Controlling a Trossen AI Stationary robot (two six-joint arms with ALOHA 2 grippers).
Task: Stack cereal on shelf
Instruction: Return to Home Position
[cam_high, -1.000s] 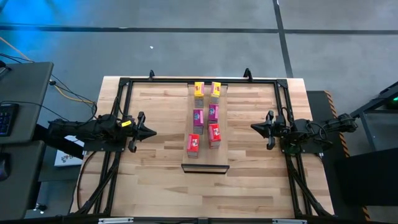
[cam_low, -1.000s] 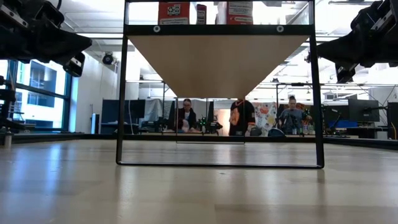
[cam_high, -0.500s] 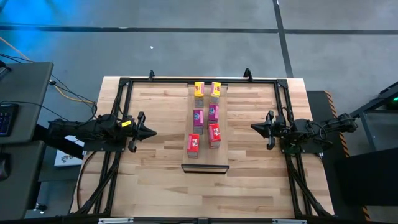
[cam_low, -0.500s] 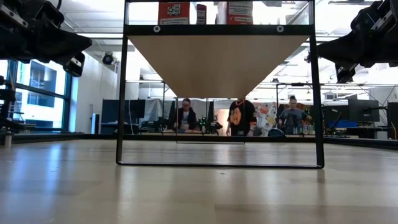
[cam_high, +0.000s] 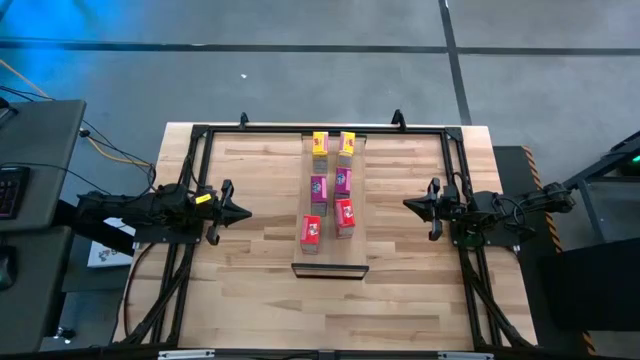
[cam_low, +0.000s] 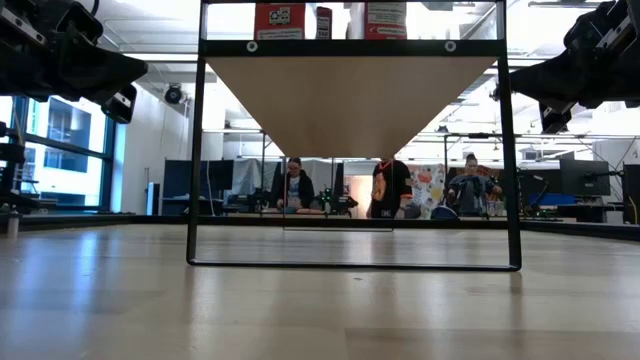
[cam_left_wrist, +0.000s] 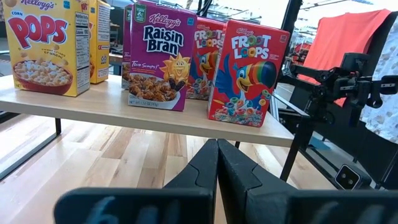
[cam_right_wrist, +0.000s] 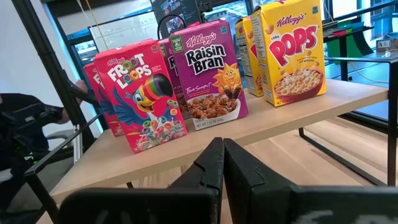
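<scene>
Six small cereal boxes stand upright in two rows on the light-wood shelf (cam_high: 330, 262): two yellow Corn Pops (cam_high: 320, 143) at the far end, two magenta Raisin Bran (cam_high: 319, 188) in the middle, two red Froot Loops (cam_high: 311, 232) at the near end. The left wrist view shows Corn Pops (cam_left_wrist: 43, 45), Raisin Bran (cam_left_wrist: 159, 59) and Froot Loops (cam_left_wrist: 244, 74). My left gripper (cam_high: 246, 211) waits shut, left of the shelf. My right gripper (cam_high: 407, 204) waits shut, right of it. Both touch nothing.
A black metal frame (cam_high: 200, 131) runs around the tabletop and carries my arms. Bare butcher-block table lies on both sides of the shelf and under it. People sit at desks in the room (cam_low: 295, 185) beyond the table.
</scene>
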